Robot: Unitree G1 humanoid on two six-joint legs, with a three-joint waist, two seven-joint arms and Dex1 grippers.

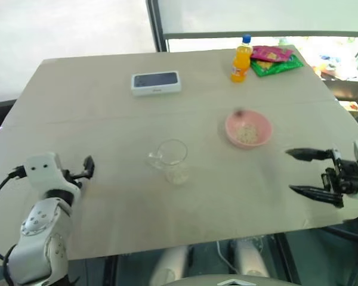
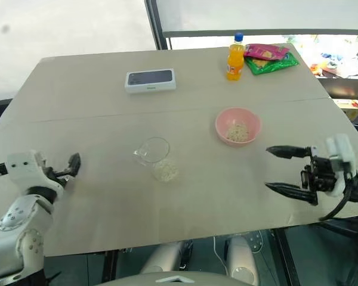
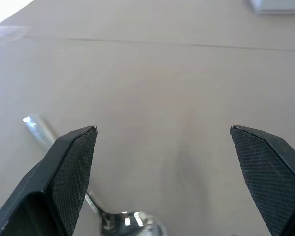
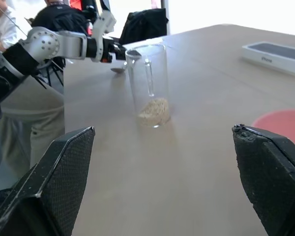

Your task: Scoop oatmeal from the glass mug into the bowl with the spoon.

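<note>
Left eye view: nearest the robot, the left gripper and the right gripper are held apart at the two sides of the table, each with its fingers spread wide and nothing between them. The spoon is seen lying flat on the table just under the left gripper. Further in, the glass mug stands upright with a little oatmeal at its bottom, the pink bowl with some flakes sits apart to its right, and beyond are a phone box, an orange bottle and snack packets.
</note>
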